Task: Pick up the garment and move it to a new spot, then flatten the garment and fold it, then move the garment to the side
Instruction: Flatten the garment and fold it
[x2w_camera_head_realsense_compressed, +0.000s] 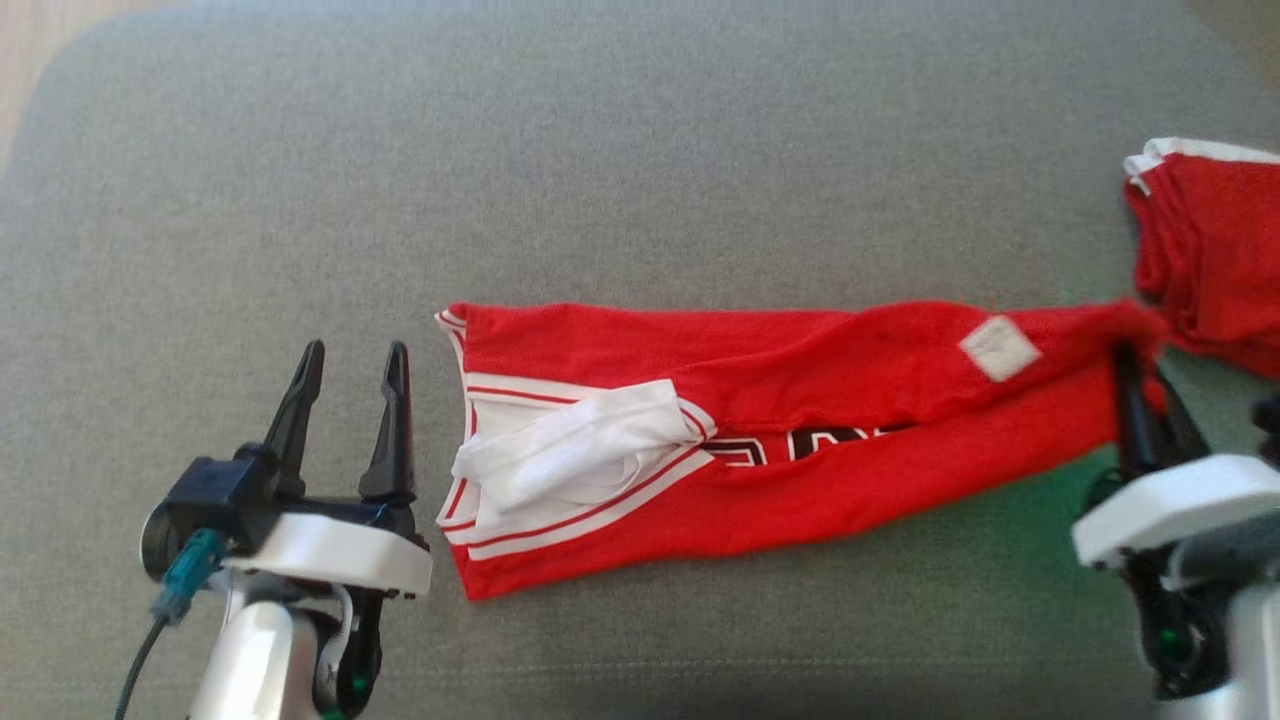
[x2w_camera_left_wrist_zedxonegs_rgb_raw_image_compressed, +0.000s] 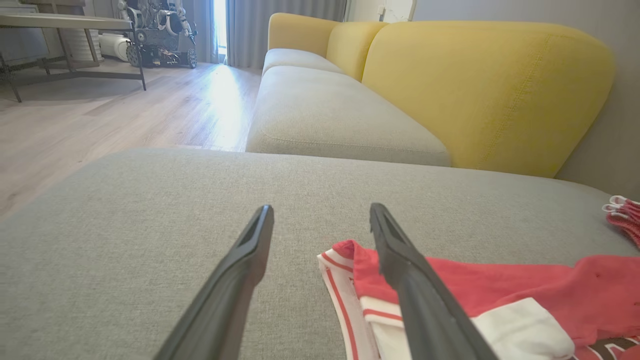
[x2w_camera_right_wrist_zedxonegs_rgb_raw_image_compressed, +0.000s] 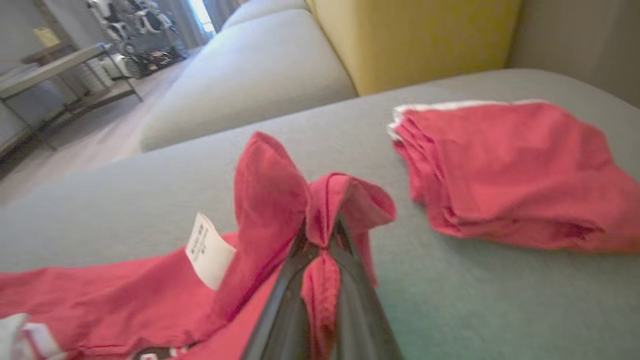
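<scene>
One end is caught: the right hand is clamped on the garment, stretched across the cushion from 9 to 3 o'clock. The left hand, fingers apart just beside the 9 o'clock hem, stays open while the right hand alone folds its end over toward it.

The head view looks steeply down on the grey cushion. Both wrist views sit low and close over it, facing along it toward the yellow sofa; all three share the red garment and the folded red pile
</scene>
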